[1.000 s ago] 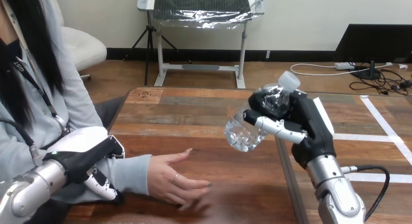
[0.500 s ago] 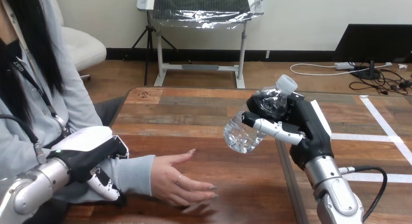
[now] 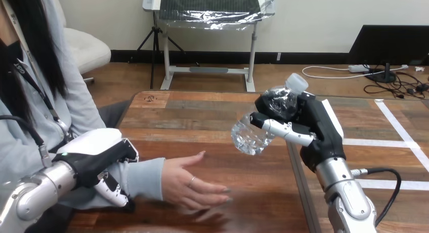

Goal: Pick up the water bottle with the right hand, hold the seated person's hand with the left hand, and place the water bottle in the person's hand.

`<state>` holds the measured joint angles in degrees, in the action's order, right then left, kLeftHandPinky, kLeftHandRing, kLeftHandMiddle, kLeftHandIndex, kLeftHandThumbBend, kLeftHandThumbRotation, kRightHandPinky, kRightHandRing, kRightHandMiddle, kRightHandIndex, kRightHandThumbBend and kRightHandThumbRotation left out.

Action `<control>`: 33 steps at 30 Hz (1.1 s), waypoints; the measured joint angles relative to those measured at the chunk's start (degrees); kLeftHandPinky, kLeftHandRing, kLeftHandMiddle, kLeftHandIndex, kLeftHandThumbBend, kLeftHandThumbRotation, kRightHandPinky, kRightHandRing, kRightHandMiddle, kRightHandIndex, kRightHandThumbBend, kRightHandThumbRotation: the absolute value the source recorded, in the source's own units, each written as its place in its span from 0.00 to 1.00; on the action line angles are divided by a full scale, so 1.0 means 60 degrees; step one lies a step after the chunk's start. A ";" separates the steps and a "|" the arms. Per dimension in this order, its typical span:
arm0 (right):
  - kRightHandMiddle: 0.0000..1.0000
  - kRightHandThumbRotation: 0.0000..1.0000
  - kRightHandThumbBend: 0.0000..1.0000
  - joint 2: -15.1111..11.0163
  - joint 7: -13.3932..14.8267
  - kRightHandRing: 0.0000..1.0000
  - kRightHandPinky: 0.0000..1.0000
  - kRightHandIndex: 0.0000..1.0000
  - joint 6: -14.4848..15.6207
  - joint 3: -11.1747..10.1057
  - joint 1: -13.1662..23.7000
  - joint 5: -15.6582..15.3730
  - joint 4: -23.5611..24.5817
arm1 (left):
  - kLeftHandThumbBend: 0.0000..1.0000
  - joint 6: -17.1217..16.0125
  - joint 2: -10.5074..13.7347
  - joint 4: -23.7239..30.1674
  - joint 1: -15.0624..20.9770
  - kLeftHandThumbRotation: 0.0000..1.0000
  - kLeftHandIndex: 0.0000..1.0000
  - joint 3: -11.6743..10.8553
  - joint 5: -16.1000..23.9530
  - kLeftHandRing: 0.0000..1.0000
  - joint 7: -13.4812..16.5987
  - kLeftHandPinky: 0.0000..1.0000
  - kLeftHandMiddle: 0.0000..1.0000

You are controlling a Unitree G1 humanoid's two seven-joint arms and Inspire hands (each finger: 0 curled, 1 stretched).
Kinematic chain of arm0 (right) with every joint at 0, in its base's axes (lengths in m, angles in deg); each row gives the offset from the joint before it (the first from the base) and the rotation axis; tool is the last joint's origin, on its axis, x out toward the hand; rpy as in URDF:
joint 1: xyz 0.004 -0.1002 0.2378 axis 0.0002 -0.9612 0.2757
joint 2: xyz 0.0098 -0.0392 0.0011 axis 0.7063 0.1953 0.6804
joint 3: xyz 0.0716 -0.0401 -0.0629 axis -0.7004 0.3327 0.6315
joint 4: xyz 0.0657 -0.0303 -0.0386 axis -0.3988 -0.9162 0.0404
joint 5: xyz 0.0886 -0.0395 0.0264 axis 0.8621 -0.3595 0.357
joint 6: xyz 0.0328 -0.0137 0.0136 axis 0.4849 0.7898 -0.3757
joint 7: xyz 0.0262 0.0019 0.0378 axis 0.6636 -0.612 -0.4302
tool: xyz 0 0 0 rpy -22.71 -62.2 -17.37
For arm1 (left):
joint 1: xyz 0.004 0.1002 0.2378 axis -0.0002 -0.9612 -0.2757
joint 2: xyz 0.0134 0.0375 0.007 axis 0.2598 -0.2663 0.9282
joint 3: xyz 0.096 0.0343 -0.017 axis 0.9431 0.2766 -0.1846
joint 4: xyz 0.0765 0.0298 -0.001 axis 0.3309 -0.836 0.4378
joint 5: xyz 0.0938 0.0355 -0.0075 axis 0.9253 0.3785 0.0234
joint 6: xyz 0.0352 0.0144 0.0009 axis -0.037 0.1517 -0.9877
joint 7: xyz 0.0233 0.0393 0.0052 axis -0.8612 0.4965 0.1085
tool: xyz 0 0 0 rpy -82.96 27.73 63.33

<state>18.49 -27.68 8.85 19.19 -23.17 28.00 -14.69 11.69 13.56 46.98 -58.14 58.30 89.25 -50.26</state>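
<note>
A clear plastic water bottle point(image 3: 253, 134) with a white cap hangs tilted above the middle of the wooden table point(image 3: 202, 117), cap up and to the right. My right hand point(image 3: 308, 127) is shut on it, fingers curled round its upper half. The person's hand point(image 3: 195, 185) lies low over the table near the front edge, palm turned sideways, thumb up and fingers pointing right, below and left of the bottle. My left hand point(image 3: 98, 159) is curled round the person's forearm in its grey sleeve, just behind the wrist.
The person sits at the table's left side. A seam runs across the tabletop under my right forearm, with white tape lines point(image 3: 399, 127) on the surface at the right. Bare wood lies between the person's hand and the table's far edge.
My left hand and the person's forearm have slid to the right, bringing the person's hand nearer the bottle. My right hand has carried the bottle slightly to the left.
</note>
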 measured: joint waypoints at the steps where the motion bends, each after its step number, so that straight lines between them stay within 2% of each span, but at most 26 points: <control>1: 0.50 0.00 0.73 0.0000 0.0003 0.42 0.35 0.49 -0.0004 0.0000 0.0016 0.0000 -0.0004 | 0.82 0.0000 0.0000 0.0032 0.0000 0.00 0.30 0.0000 0.0001 0.25 -0.0012 0.20 0.31; 19: 0.49 0.00 0.73 0.0169 0.0037 0.41 0.34 0.49 -0.0101 -0.0001 0.0231 -0.0024 -0.0142 | 0.82 0.0273 0.0000 0.0774 0.0022 0.00 0.30 0.0000 0.0005 0.25 -0.0433 0.19 0.30; 33: 0.48 0.00 0.74 0.0225 0.0047 0.40 0.34 0.49 -0.0272 0.0005 0.0242 -0.0164 -0.0371 | 0.82 0.0308 -0.0010 0.0908 0.0075 0.00 0.30 0.0000 0.0004 0.24 -0.0543 0.19 0.30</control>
<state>19.84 -27.40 7.22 19.22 -21.72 27.02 -16.92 13.54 13.50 52.43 -57.69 58.30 89.28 -53.52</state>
